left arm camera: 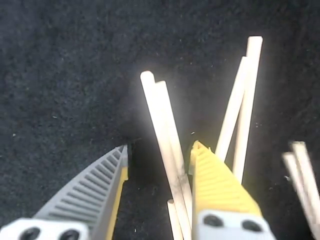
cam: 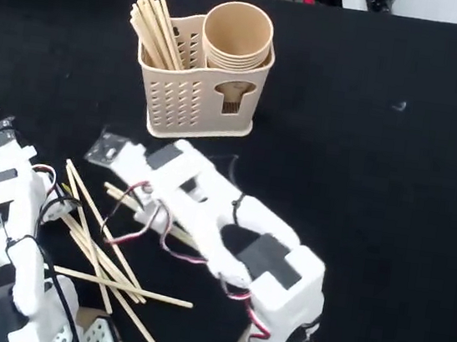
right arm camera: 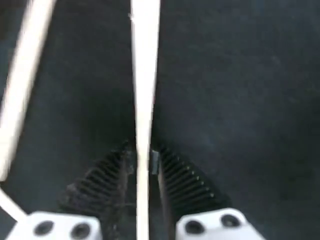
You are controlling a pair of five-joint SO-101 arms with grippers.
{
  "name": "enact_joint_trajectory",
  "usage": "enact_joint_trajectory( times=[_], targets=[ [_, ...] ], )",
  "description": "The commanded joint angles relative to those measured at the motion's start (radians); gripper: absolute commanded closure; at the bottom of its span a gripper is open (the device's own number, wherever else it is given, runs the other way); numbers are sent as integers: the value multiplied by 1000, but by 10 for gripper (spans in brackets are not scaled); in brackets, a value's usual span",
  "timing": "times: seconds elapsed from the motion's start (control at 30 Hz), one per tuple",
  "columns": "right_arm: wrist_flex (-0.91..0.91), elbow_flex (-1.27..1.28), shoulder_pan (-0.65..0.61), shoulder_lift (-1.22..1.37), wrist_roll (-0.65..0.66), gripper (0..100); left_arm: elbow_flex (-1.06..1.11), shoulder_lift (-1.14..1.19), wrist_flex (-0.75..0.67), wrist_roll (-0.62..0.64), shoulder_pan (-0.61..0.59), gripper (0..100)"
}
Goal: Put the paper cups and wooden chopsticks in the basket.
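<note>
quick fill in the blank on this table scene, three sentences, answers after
The stack of tan paper cups stands inside the beige perforated plastic ____.
The right gripper is ____ on one pale wooden chopstick.
The left gripper is ____ over loose wooden chopsticks on the black table.
Missing words: basket; shut; open.

Loose chopsticks (cam: 125, 287) clutter the table (cam: 359, 205) before the basket (cam: 189, 98).

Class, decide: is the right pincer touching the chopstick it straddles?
Touching. The right wrist view shows the right pincer shut against the chopstick, no gap.
</note>
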Motion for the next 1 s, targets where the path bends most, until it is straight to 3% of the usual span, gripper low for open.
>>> enact_joint_trajectory(
  times=[0.0, 0.5, 0.77, 0.97],
  targets=[
    [20, -2, 81, -102, 15, 988, -41, -9, -9, -3, -24, 801],
    [-130, 225, 83, -430, -38, 988, -39, -11, -9, -2, -24, 801],
    [2, 33, 46, -835, -83, 988, -41, -8, -9, -2, -24, 801],
    [-169, -101, 63, -920, -91, 988, -39, -8, -9, -2, -24, 801]
  ],
)
